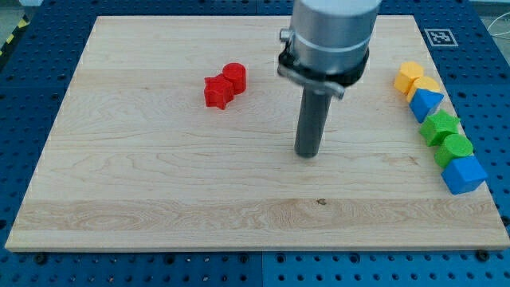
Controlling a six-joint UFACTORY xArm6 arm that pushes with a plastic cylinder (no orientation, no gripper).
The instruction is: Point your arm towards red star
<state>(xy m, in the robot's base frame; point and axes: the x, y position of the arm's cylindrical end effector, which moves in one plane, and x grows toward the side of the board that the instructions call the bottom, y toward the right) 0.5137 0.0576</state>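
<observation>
The wooden tabletop (159,191) fills most of the shot, and its near edge at the view's bottom is the closest thing to the camera. It sits on a blue perforated base (48,271).

Next biggest is the arm itself, a grey housing with the dark rod (312,119) hanging straight down. My tip (307,155) is planted on bare wood around the middle of the board and isn't touching anything. There's no claw on this rig, just the rod, so there's nothing to spread or pinch.

Off to the view's right of my tip, well apart from it, there's a column of blocks along the board's edge. From the bottom it goes: lower blue block (464,174), lower green block (454,147), upper green block (440,126), blue triangular block (426,104), second yellow block (426,85), top yellow block (409,76).

The one that matters, the red star (217,92), is up and to the view's left of my tip, with a clear gap of open wood between them. A second red block (235,76), kinda round, is snug against the star's upper right.

Progress-wise I'd say it's not done yet: the tip is on the right half-ish of things and needs to slide up-left toward the star. The path looks clear. The only thing to watch is coming in from the star's lower side so the other red block doesn't get nudged.
</observation>
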